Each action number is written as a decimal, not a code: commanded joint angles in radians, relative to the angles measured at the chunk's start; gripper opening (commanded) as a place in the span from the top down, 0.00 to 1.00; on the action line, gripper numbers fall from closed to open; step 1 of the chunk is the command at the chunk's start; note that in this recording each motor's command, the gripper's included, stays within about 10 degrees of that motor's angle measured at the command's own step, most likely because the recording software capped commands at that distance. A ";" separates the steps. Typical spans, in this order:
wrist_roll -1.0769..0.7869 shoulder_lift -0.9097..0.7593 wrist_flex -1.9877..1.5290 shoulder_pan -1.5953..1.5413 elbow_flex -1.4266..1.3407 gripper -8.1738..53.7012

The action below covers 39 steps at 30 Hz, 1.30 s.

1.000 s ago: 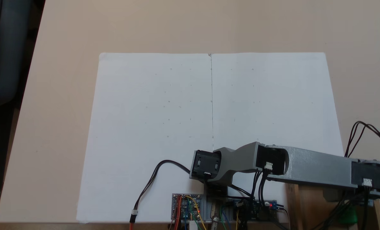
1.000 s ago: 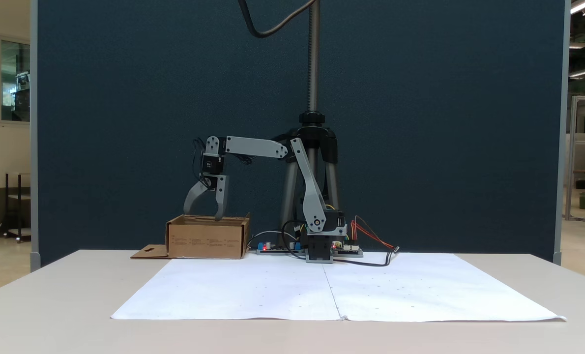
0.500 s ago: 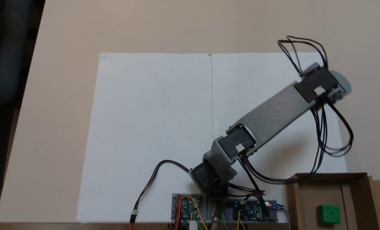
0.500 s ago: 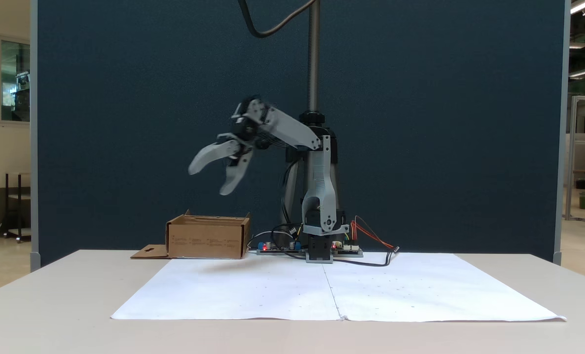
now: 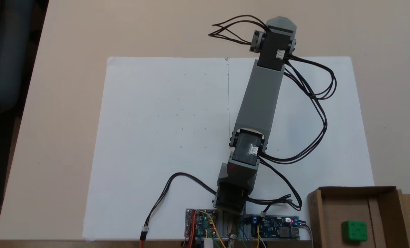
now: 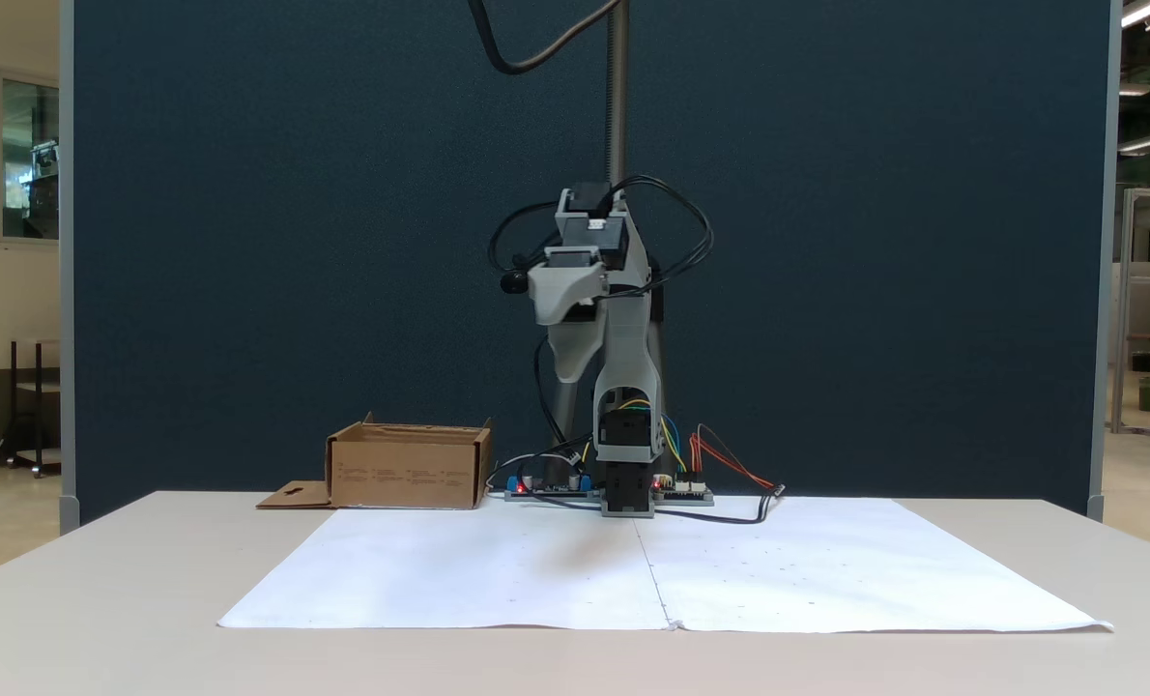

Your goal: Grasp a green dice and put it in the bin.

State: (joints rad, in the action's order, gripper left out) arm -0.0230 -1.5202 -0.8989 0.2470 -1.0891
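Observation:
The green dice lies on the floor of the bin, a brown cardboard box at the lower right corner of a fixed view. In both fixed views the bin stands beside the arm's base, and its front wall hides the dice from the front. My arm stretches out over the white paper, well away from the bin. My gripper hangs high above the table, pointing toward the front camera. It is open, one jaw above the other, with nothing between them.
Two white paper sheets cover the middle of the table. Circuit boards and loose cables sit around the arm's base. A tripod pole and a dark blue partition stand behind. A chair is at the table's left side.
The arm has lifted out of the bin and swung away to the middle of the table. The green dice stays behind in the bin. The gripper is open throughout.

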 commanded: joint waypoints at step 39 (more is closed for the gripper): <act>0.038 -0.815 1.406 -0.225 -1.540 0.15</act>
State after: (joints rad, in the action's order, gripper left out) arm -0.0169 -2.2488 0.3712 0.0322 -2.6338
